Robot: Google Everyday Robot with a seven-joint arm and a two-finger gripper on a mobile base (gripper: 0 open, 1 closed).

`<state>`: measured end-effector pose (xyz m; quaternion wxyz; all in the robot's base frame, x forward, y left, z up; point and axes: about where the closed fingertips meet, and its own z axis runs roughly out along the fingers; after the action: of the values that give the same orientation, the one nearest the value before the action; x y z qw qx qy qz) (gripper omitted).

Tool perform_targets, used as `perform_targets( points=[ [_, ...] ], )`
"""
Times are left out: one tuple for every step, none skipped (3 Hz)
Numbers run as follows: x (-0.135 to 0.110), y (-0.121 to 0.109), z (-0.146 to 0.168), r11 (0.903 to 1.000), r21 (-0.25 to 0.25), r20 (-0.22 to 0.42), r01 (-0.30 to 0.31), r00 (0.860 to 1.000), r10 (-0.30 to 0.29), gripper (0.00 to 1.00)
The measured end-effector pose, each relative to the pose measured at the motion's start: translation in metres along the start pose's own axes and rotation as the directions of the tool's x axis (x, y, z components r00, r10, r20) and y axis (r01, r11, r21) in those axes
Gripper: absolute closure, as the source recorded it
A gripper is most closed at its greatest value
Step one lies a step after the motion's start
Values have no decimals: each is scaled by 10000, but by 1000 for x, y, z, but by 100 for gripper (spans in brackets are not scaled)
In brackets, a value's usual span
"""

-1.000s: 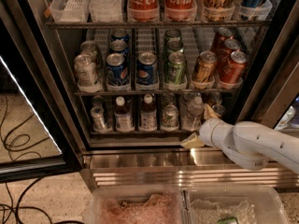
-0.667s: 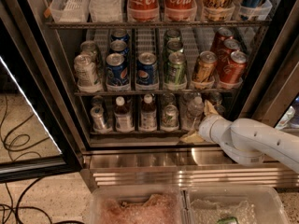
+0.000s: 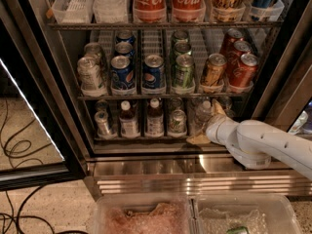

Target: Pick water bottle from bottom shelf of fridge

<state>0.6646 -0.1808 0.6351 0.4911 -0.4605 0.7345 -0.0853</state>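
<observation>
The fridge point(image 3: 161, 165) stands open with its racks in view. On the bottom shelf point(image 3: 134, 139) the clear water bottle point(image 3: 201, 112) with a white cap stands at the right, behind the front rail. My gripper point(image 3: 207, 124) reaches in from the right on a white arm and is at the bottle. It is open, with one tan finger point(image 3: 217, 108) to the right of the bottle's top and the other point(image 3: 197, 140) low at the rail. The bottle's lower part is hidden by the gripper.
Two white-capped brown bottles point(image 3: 128, 121) and slim silver cans point(image 3: 177, 121) share the bottom shelf to the left. The rack above holds Pepsi, green and red cans point(image 3: 153, 73). The glass door point(image 3: 29, 130) hangs open at left. Plastic bins point(image 3: 195, 216) sit on the floor in front.
My gripper has moved a little left and deeper into the bottom shelf, closer around the water bottle. The bottle and cans have not moved.
</observation>
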Motion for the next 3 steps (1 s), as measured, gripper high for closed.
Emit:
perform_targets(
  points=[
    [0,0,0,10000,0,0,0,10000,0,0],
    [0,0,0,10000,-1,1,0,10000,0,18],
    [0,0,0,10000,-1,1,0,10000,0,41]
  ],
)
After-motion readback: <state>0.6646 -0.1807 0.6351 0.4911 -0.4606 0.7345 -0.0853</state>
